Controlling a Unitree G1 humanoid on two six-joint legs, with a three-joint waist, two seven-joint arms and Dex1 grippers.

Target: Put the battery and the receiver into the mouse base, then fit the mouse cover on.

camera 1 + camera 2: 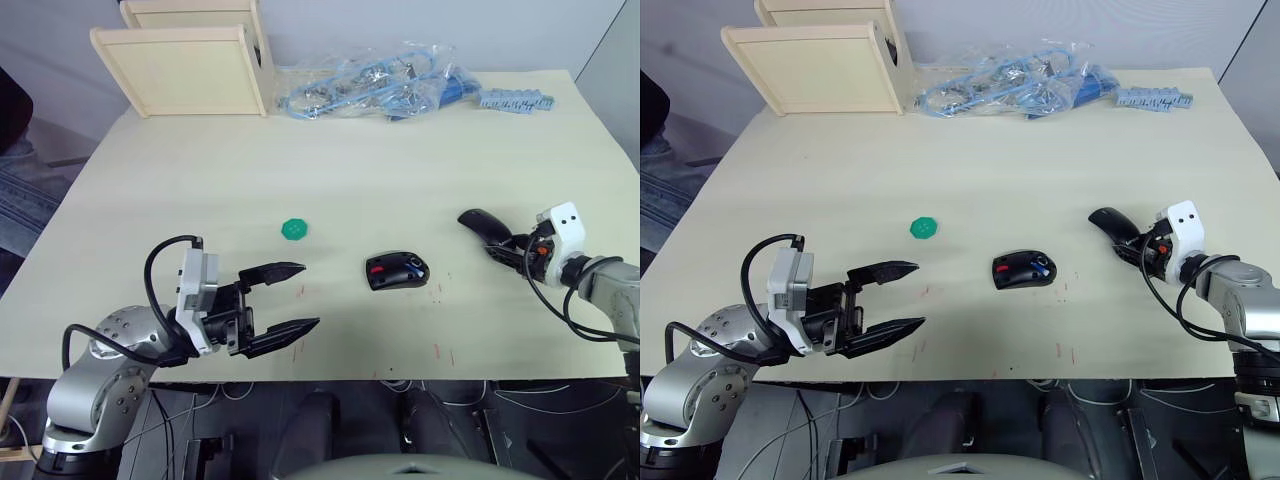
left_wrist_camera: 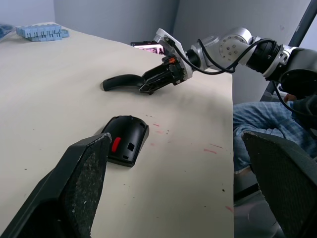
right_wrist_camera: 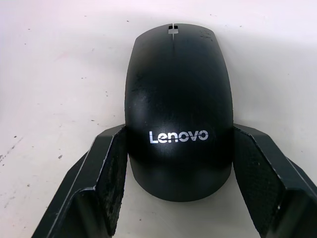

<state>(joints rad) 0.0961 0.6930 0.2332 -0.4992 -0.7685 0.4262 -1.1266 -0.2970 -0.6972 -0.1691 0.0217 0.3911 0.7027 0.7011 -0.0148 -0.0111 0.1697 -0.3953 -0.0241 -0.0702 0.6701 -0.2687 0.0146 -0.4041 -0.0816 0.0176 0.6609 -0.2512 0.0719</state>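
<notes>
On a pale table (image 1: 330, 180), near the front edge, the mouse base (image 1: 397, 270) lies open side up, red parts and a blue-and-white battery (image 1: 414, 265) showing in its hollow. To the right, the right gripper (image 1: 503, 243) is clamped on the sides of the black cover (image 3: 177, 109), marked Lenovo, which rests on the table well apart from the base. At the left front, the left gripper (image 1: 285, 297) hovers with fingers spread wide and nothing between them, pointing toward the base. A green disc (image 1: 294, 230) sits between them, farther back. Wooden boxes (image 1: 190, 60) and bagged blue parts (image 1: 380, 88) lie along the far edge.
</notes>
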